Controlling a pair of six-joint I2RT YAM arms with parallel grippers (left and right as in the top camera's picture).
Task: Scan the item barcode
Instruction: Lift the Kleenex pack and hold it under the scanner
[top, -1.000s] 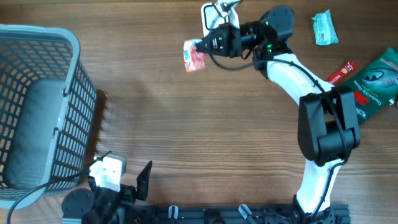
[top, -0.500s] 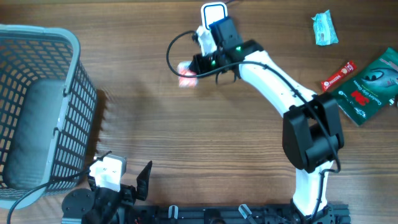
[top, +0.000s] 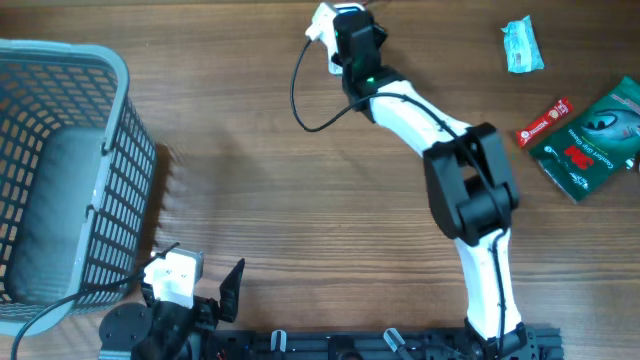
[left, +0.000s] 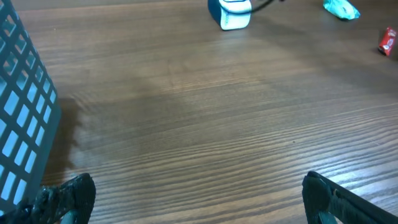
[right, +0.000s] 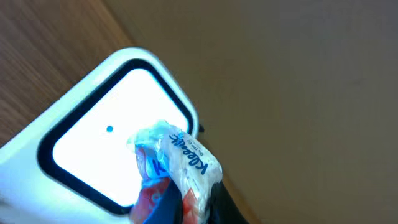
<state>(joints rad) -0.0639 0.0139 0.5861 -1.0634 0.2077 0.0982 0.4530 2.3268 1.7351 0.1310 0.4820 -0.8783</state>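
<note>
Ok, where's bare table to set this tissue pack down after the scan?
The broad wood between the basket and the right arm is bare. So is the strip between the scanner and the teal packet. It's crowded at the right edge, where the red bar and green pouch lie.
</note>
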